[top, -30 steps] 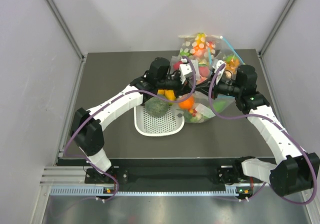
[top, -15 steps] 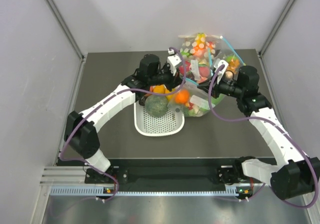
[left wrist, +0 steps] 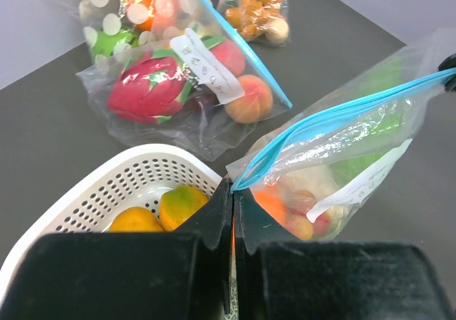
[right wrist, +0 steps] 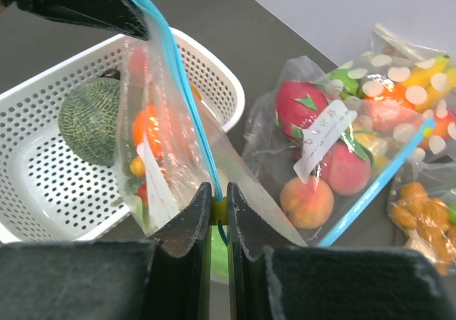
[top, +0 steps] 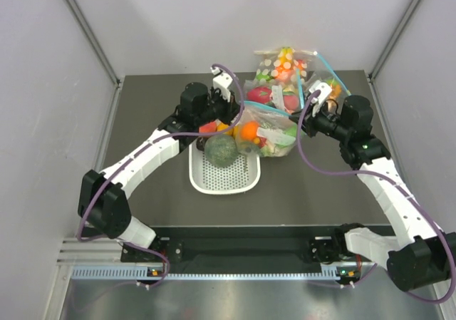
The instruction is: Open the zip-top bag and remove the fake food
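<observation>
**Zip-top bag** (top: 274, 131) held stretched between both grippers, above the table at the far right corner of the white basket (top: 224, 181). Left gripper (left wrist: 233, 188): fingers pressed together on one end of the light-blue zip strip (left wrist: 342, 113). Right gripper (right wrist: 219, 200): fingers nearly closed, pinching the opposite end. The fake food (top: 249, 130) (an orange fruit, with green and pale pieces) lies inside the bag. A grey-green melon (top: 221, 150) sits in the basket; a bag with a dragon fruit (left wrist: 153, 92) lies beyond.
</observation>
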Available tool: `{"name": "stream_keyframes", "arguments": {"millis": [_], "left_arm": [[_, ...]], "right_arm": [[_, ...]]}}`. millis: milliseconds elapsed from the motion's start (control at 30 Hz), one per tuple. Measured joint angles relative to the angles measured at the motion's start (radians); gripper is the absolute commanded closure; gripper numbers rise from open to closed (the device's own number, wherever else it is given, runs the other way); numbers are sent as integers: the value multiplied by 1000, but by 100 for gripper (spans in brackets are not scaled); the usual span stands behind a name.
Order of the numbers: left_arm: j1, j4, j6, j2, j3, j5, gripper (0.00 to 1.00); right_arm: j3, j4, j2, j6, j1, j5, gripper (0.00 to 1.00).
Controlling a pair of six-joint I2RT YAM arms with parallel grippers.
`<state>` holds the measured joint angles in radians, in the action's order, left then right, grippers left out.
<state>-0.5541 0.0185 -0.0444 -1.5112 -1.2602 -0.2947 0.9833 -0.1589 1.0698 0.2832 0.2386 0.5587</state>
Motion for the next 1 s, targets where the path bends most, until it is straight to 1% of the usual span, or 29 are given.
{"name": "stream_keyframes", "arguments": {"millis": [200,400,600,733,1000], "left_arm": [[8,32,-15,37,50,48,100],[8,34,-15,63,73,71,100],[8,35,-15,64,72,71,100],[9,35,-16,64,67,69,100],[-5,34,-1,27,3,24,100]], "right_arm": [[0,0,-10,-27,-18,-87,100],[0,1,-10,-54,-49,-137,100],[0,0,-10,-75,-91,-159,100],[0,-7,-10,-82,-151,-172,100],[1,-10,-6,-103,-206,-154,100]]}}
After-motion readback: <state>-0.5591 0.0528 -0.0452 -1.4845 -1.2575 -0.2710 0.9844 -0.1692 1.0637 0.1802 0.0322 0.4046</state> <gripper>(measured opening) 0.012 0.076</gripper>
